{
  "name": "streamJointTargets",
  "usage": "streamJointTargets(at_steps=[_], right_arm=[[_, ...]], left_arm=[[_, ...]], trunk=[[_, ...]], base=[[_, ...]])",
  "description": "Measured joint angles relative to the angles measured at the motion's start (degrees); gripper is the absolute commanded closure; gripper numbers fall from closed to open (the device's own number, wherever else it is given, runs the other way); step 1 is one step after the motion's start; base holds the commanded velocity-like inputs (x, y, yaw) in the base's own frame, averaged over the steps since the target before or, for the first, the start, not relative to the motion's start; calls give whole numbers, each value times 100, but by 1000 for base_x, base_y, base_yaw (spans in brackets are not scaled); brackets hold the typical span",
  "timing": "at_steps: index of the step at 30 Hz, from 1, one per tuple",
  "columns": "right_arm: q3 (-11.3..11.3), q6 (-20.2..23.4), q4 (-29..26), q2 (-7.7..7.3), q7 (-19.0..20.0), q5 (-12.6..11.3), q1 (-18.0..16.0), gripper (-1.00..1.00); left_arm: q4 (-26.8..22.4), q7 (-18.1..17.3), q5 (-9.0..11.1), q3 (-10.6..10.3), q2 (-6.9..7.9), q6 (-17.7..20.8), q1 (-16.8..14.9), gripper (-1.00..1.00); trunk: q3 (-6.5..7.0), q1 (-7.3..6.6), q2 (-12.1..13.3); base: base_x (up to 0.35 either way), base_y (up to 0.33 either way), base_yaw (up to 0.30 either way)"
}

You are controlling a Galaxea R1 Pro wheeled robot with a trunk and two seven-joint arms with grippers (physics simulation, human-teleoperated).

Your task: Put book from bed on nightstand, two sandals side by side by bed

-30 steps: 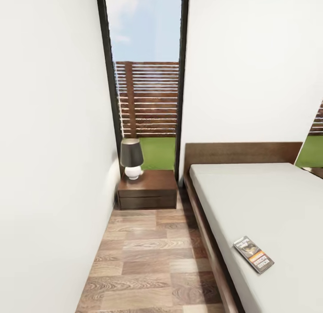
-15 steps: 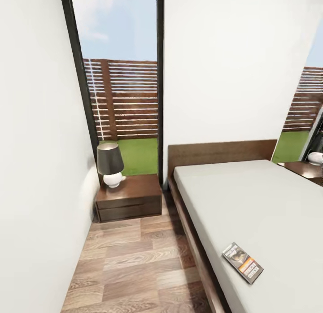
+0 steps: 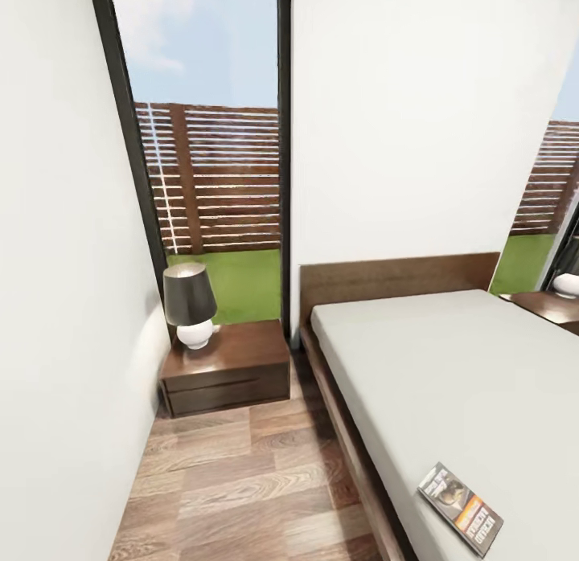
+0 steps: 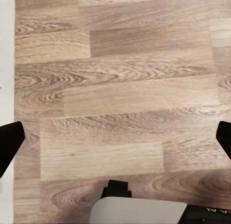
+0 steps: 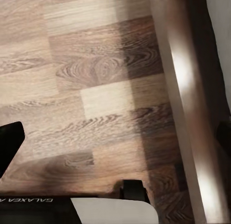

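None of the task steps looks finished yet. The book (image 3: 461, 509) lies flat on the bed (image 3: 450, 376), close to the edge on the floor side and far from the headboard (image 3: 398, 276). It has to go onto a nightstand (image 3: 227, 366). This one stands in the corner between the wall and the bed, under the window (image 3: 209, 159), and a lamp (image 3: 190, 305) takes the wall side of its top. The other half of the top is bare, so I think there is room for the book. A second nightstand (image 3: 551, 305) shows at the far side of the bed, cut by the picture edge, with only the white base of another lamp visible.

The sandals are somewhere outside these pictures, so I cannot say how they lie or if they are already side by side. That part is left as well, as far as I can judge.

The left claw (image 4: 115, 142) hangs over the plank floor (image 3: 241, 481) with both dark fingertips far apart at the picture edges and nothing between them: it is open and empty. The right claw (image 5: 120, 137) is also spread and empty, over the floor just beside the bed frame (image 5: 185, 104). Its second fingertip is almost cut off, so this is less sure.
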Motion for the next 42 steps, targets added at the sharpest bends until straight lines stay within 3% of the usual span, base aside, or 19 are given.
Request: streamJointTargets(at_steps=[15,42], right_arm=[[6,4,-5,12,0,45,-1,-100],[4,3,1,1,0,23,-1,-100]], left_arm=[[-1,0,1,2,0,-1,-1,-100],[-1,-4,-1,1,-7,0,1,-100]], trunk=[[-18,0,0],[-36,1,0]], base=[[274,195,72],[255,14,30]])
